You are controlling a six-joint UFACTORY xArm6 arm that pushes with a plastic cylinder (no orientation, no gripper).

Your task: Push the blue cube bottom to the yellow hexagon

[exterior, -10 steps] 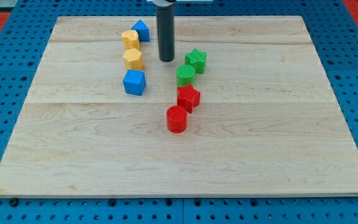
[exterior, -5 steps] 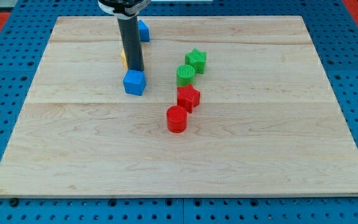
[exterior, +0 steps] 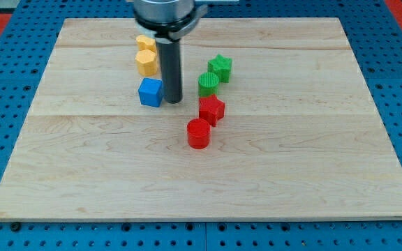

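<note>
Blue cube (exterior: pixel 151 91) sits on the wooden table (exterior: pixel 292 174), just at six o'clock of the yellow hexagon (exterior: pixel 146 63), seemingly almost placed. My tip (exterior: pixel 174 102), a plain rod grasping nothing, stands at the cube's three o'clock side.

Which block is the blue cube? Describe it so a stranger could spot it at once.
Start at the wooden board and find the dark rod toward the view's top left; my tip sits just to the view's right of the blue cube. Directly toward the view's top is the yellow hexagon. It is the only blue block visible.
</note>
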